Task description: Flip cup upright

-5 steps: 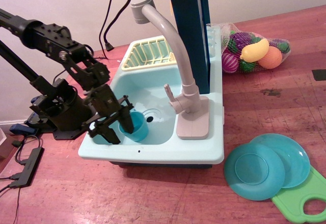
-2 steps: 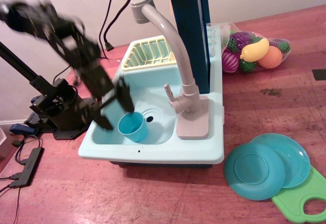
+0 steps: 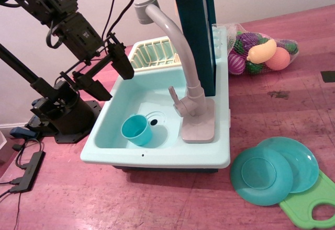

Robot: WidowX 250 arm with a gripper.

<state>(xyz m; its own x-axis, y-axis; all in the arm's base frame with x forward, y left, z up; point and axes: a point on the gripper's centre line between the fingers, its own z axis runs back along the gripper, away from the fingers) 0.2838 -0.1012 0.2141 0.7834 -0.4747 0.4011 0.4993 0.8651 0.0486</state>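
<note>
The small teal-blue cup (image 3: 137,130) stands in the basin of the toy sink (image 3: 162,157), at its front left, with its open mouth facing up. My gripper (image 3: 109,77) is open and empty. It hangs well above the sink's left edge, up and to the left of the cup, clear of it. Its two black fingers (image 3: 121,61) are spread apart.
A grey faucet (image 3: 180,52) arches over the basin beside a dark blue column (image 3: 196,36). A yellow dish rack (image 3: 152,54) sits at the sink's back. Two teal plates (image 3: 272,170), a green cutting board (image 3: 311,204) and a bag of toy fruit (image 3: 259,52) lie to the right.
My gripper has let go of the cup and risen up and to the left, out of the basin. The cup stays upright in the sink.
</note>
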